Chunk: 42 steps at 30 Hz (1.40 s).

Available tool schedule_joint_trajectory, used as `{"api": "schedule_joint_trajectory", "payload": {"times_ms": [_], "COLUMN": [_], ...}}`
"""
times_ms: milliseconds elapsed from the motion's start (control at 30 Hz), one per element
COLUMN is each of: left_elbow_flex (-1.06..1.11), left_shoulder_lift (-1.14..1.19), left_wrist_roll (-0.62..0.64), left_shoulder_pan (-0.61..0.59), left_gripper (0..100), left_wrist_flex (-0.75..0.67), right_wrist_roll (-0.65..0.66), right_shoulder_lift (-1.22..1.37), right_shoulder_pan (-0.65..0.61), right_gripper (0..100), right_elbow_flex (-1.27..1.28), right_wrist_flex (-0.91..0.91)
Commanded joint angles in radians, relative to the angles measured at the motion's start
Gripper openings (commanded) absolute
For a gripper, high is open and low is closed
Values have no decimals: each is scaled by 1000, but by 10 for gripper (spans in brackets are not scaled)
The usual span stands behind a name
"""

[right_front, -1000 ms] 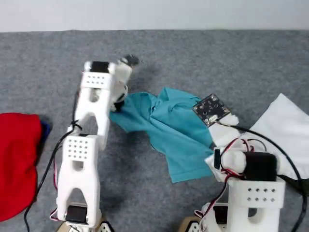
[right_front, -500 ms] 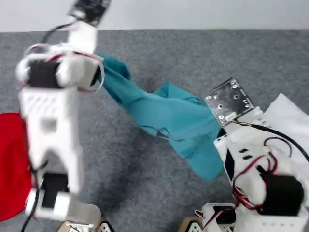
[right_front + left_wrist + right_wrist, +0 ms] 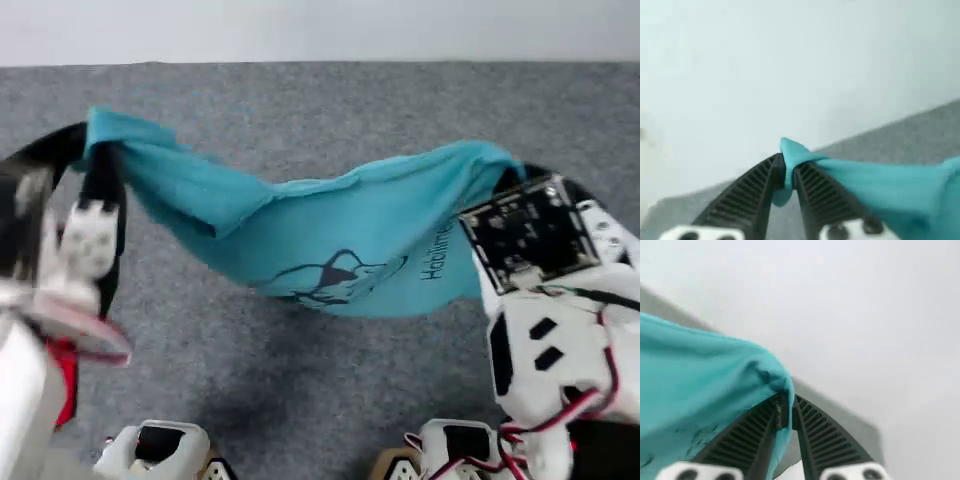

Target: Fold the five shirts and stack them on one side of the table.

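**A:** Start at the left. What's there?

**B:** The left arm (image 3: 60,260) stands tall at the table's (image 3: 300,400) left edge. A strip of red cloth (image 3: 64,385) lies on the table beside the arm and is partly hidden by it.

**A:** And the grasping end?

**B:** The left fingers (image 3: 757,182) are clenched on one upper corner of the teal shirt (image 3: 350,240). A small nub of fabric pokes out past the tips, with a pale wall (image 3: 790,60) behind it.

**A:** Where is that shirt, then?

**B:** It's up in the air, strung between the two arms. It spreads wide across the middle of the table and sags in the centre. A dark line drawing faces the high camera, and the shirt's shadow falls on the grey surface underneath. I can't tell if the lowest hem touches the table.

**A:** And the right end?

**B:** The right fingers (image 3: 820,432) are pinched tight on the other upper corner, and the cloth drapes away from them. The right arm (image 3: 560,340) rises at the table's right edge. Its black circuit board (image 3: 525,235) overlaps the shirt's right end in the high view.
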Motion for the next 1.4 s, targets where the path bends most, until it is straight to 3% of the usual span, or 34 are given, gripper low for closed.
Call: {"api": "schedule_joint_trajectory", "payload": {"times_ms": [0,533,967,1200,1367], "left_elbow_flex": [-2,4,12,225,449], "left_shoulder_lift": [-63,-94,-109,-152,-206], "left_wrist_roll": [-58,-193,-192,-193,-190], "left_shoulder_pan": [-9,-304,-310,-307,-305], "left_gripper": [5,6,6,6,6], "left_wrist_flex": [9,9,11,11,11], "right_wrist_roll": [-2,17,110,104,110], "right_shoulder_lift": [2,1,-8,1,-8], "right_shoulder_pan": [74,99,97,88,-24], "right_gripper": [10,10,10,10,10], "right_elbow_flex": [-46,-51,-51,-28,126], "right_wrist_flex": [-91,-117,-206,-114,-54]}}
